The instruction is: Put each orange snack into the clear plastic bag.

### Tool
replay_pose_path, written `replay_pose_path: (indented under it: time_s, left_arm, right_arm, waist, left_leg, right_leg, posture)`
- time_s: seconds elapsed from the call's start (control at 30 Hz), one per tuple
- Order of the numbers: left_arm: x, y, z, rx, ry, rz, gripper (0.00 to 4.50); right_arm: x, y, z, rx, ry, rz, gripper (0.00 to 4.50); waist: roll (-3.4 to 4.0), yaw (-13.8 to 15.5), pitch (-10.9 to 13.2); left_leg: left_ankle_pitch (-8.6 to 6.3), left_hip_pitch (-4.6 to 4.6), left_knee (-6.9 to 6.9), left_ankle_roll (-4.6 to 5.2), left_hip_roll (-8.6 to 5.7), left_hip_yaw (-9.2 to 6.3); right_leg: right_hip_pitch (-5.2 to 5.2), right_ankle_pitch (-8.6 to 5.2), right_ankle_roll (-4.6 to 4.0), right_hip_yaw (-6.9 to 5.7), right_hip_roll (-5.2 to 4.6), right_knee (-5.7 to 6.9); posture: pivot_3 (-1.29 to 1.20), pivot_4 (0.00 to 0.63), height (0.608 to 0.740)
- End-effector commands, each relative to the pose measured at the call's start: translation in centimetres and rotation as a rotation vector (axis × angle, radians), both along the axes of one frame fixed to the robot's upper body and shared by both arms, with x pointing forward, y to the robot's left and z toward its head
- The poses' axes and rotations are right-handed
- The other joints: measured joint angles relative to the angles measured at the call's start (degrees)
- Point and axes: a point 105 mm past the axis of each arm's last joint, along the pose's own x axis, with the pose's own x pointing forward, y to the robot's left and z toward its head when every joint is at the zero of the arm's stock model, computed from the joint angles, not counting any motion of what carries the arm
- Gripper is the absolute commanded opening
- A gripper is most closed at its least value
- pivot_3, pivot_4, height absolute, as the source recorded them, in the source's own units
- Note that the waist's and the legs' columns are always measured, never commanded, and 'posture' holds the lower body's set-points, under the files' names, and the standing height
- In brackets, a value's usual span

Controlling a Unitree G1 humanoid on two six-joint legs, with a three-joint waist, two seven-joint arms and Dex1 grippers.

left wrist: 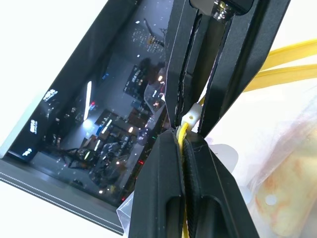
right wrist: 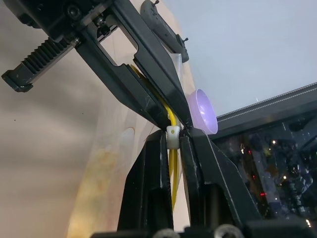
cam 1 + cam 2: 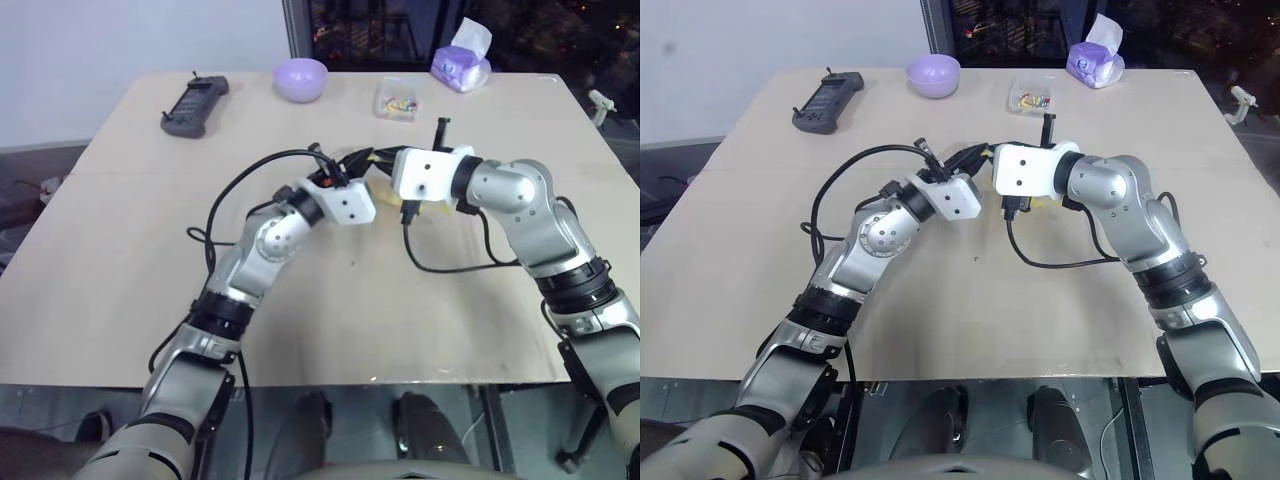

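Snack (image 1: 287, 198) first: we see the golden-orange bun already inside the clear plastic bag (image 1: 277, 129), pale through the crinkly film, and the bag hangs above the middle of the table (image 3: 120, 300) between our two hands; working from our left, the left gripper (image 1: 184, 130) has its two black fingers shut on the yellow seal strip (image 1: 292, 52), pinched right at the edge; meeting it tip to tip from the other side, the right gripper (image 2: 173, 135) has just closed on the small white zip slider (image 2: 172, 137), its fingers pressed against it; we judge the film thin, slippery and limp, so it offers no stiffness of its own and will sag wherever it is not held; the thicker seal strip is the sound place to take hold, and the slider the place to pull; the bun looks light and soft, likely to dent if squeezed through the plastic; far across the table lie a black handheld controller (image 3: 195, 107), a purple bowl (image 3: 301, 78), a small clear box (image 3: 396, 100) and a tissue pack (image 3: 461, 62), all well apart from the work.
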Motion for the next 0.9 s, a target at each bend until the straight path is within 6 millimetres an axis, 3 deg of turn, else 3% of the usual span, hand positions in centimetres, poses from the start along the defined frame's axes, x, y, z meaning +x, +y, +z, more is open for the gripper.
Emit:
replay_pose_path:
  time_s: [0.03,0.5,0.8,0.9]
  left_arm:
    - [0.9,1.2,-0.2,-0.016,0.015,0.079,0.00]
    - [2.4,4.2,0.3,-0.050,-0.030,0.235,0.00]
    - [2.3,3.7,-0.1,-0.051,-0.013,0.210,0.00]
    - [2.2,3.5,-0.2,-0.052,-0.011,0.204,0.00]
  right_arm:
    - [-0.4,-0.5,2.7,0.039,-0.095,-0.007,0.39]
    - [1.2,-3.1,2.4,0.017,-0.106,-0.133,0.39]
    - [0.9,-2.7,2.5,0.033,-0.109,-0.112,0.39]
    - [0.7,-2.5,2.5,0.036,-0.108,-0.100,1.23]
  waist:
    - [0.00,0.0,0.0]
    - [0.00,0.0,0.0]
    - [0.00,0.0,0.0]
    - [0.00,0.0,0.0]
  left_leg:
    - [0.00,0.00,0.00,0.00,0.00,0.00]
    - [0.00,0.00,0.00,-0.01,0.00,0.00]
    - [0.00,0.00,0.00,0.00,0.00,0.00]
    - [0.00,0.00,0.00,-0.01,0.00,0.00]
  right_leg:
    - [0.00,0.00,0.00,0.00,0.00,0.00]
    - [0.00,0.00,0.00,0.00,0.00,0.00]
    - [0.00,0.00,0.00,0.00,0.00,0.00]
    - [0.00,0.00,0.00,0.00,0.00,0.00]
  posture:
    - [0.00,0.150,0.740]
    - [0.00,0.150,0.740]
    - [0.00,0.150,0.740]
    - [0.00,0.150,0.740]
